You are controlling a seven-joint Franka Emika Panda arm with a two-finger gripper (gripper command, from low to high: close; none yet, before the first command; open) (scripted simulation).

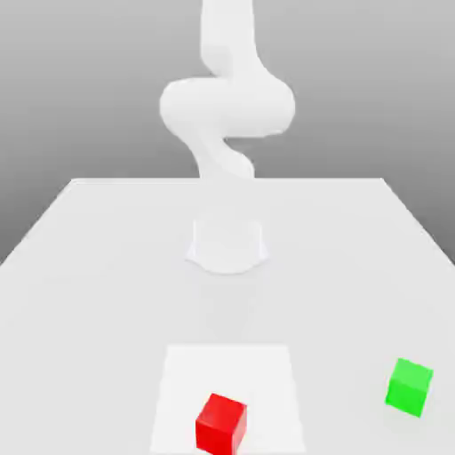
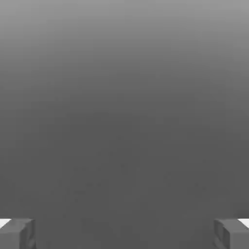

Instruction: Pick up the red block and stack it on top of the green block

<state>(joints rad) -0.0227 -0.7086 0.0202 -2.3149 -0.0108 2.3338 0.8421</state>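
Note:
In the exterior view the red block (image 1: 220,424) sits near the table's front edge, on a paler square patch (image 1: 258,373). The green block (image 1: 410,387) rests on the table toward the exterior view's right, apart from the red one by several block widths. Folded above its base at the far side of the table, the white arm (image 1: 227,107) stays well away from both cubes. My gripper (image 2: 124,234) is open in the hand view, its two grey fingertips (image 2: 17,233) wide apart with nothing between them. Neither block appears in the hand view, only grey backdrop.
The arm's round base (image 1: 227,244) stands mid-table toward the back. The white table (image 1: 89,267) spreads from the far edge to the front, where both cubes lie. Grey background rises behind it.

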